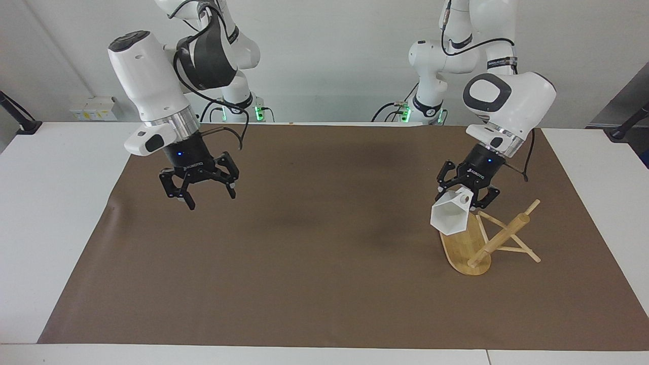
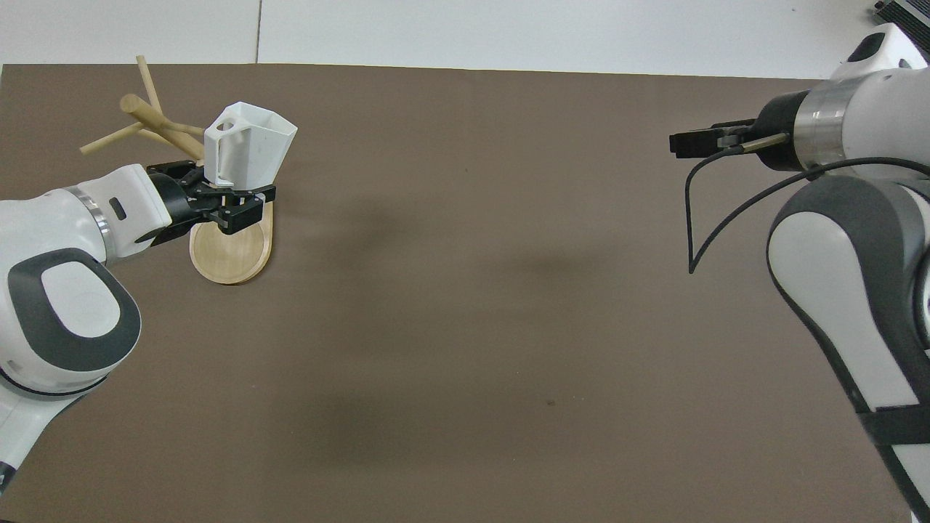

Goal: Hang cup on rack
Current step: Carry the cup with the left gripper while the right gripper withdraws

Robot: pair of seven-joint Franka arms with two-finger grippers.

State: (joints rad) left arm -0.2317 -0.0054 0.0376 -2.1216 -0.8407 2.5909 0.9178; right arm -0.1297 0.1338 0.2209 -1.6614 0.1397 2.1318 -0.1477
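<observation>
The white faceted cup is being gripped by its body in the left end effector over the upright bamboo rack, mouth tilted sideways for hanging; the right end effector, open, is being held clear above the tabletop.

The counter was white and wide, and a seam ran between its panels near the edge farthest from the robots. A large brown mat covered most of its top; the mat had a small wrinkle at the right arm's end. A plain white wall stood at the robots' end of the counter. On this wall, low and toward the right arm's end, a small white socket box was fixed. Dark clamp arms stood at both ends of the counter, near the wall. The light was soft and even, and it made only faint shadows on the mat.
</observation>
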